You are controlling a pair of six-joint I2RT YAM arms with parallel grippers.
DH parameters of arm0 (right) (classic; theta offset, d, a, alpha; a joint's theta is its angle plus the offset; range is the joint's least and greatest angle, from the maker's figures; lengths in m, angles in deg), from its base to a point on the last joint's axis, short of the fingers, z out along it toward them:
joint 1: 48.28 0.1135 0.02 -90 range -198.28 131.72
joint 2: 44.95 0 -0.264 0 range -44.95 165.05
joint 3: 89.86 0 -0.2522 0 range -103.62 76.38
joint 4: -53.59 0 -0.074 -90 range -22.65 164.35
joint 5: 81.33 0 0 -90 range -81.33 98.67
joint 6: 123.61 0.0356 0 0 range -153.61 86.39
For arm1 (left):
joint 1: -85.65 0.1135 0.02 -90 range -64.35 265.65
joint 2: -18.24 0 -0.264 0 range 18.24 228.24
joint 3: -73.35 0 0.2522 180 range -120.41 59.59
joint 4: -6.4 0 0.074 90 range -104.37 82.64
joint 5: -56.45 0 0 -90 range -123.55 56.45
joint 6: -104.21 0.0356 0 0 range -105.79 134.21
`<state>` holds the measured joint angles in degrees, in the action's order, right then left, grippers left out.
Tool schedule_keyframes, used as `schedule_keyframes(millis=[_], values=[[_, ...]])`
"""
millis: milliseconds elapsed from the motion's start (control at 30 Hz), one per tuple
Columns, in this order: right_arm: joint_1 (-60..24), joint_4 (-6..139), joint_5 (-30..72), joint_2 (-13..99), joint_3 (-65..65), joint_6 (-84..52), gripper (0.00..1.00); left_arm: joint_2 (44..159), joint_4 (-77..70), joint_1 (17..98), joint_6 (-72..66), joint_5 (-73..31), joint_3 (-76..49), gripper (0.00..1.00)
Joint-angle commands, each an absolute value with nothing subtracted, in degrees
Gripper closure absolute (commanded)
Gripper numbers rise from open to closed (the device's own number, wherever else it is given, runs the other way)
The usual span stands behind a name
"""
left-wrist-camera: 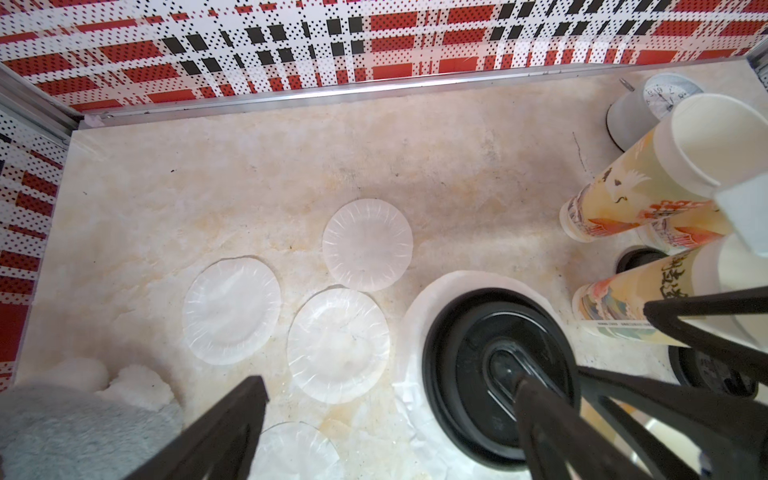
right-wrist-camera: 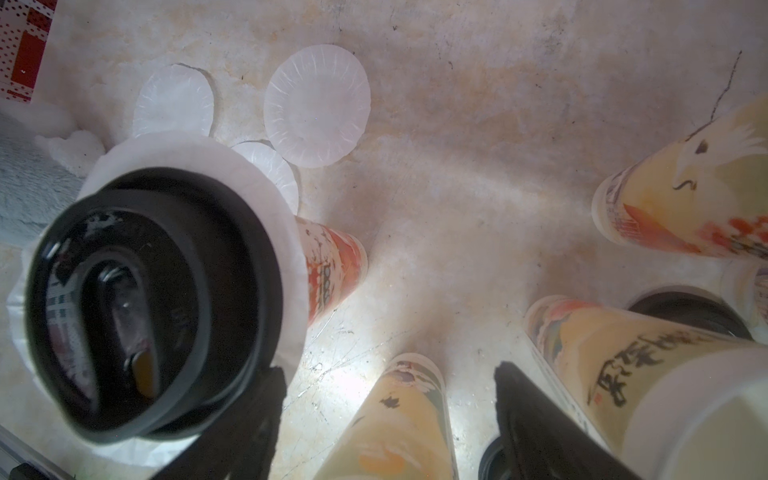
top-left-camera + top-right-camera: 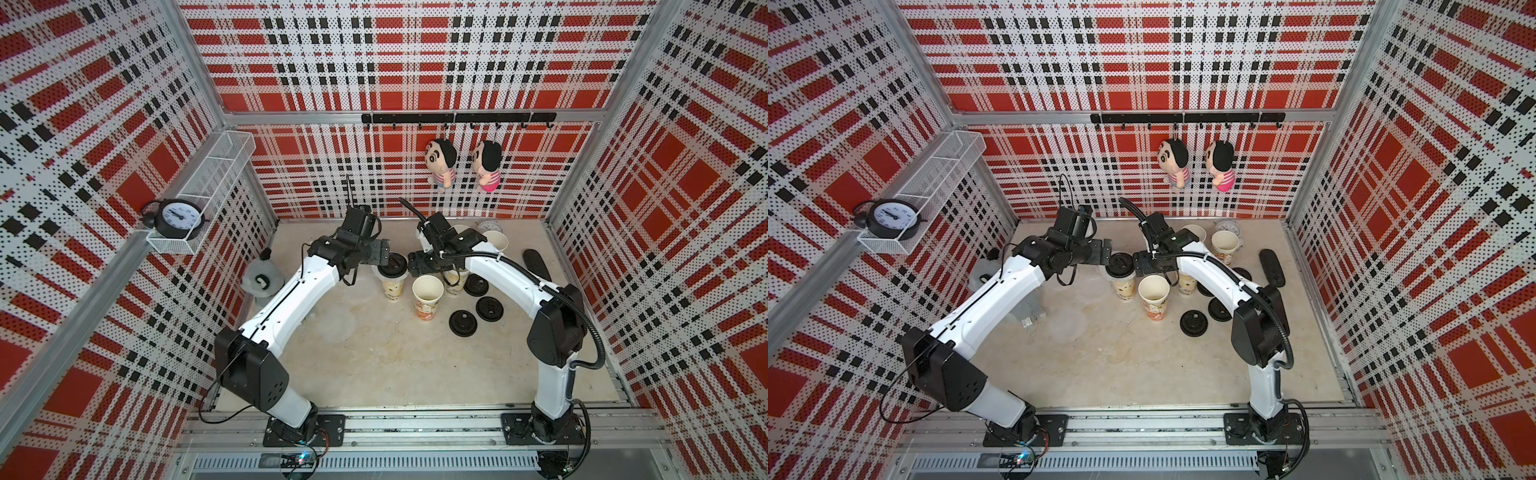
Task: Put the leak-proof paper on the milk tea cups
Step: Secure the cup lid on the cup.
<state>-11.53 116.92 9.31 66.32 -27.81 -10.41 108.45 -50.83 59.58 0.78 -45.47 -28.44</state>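
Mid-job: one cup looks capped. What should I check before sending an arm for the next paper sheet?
1. Left gripper open and empty: ok.
2. Right gripper jaws apart, nothing held: ok.
3. Translucent whitish round paper sheet sandwiched under the black round plastic lid on the tall printed paper cup: ok.
4. Lid pressed fully down all round: cannot tell.
5. Spare translucent sheets lying loose on the beige table: ok.
6. Nearest open printed cup upright, mouth uncovered: ok.
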Motion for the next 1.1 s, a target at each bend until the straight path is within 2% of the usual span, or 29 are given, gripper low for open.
schedule_keyframes(millis=[0,367,1067], values=[[-10.99,116.77,9.29,65.42,-27.18,-10.90,0.17,110.66,-49.20,59.71,1.28,-44.54,-29.79,0.04],[-10.85,116.84,9.37,65.56,-27.70,-10.94,0.18,114.63,-50.17,58.13,2.52,-46.59,-30.59,0.06],[-10.93,116.66,9.95,66.11,-27.68,-11.04,0.17,114.50,-49.29,57.78,1.91,-45.42,-29.05,0.06]])
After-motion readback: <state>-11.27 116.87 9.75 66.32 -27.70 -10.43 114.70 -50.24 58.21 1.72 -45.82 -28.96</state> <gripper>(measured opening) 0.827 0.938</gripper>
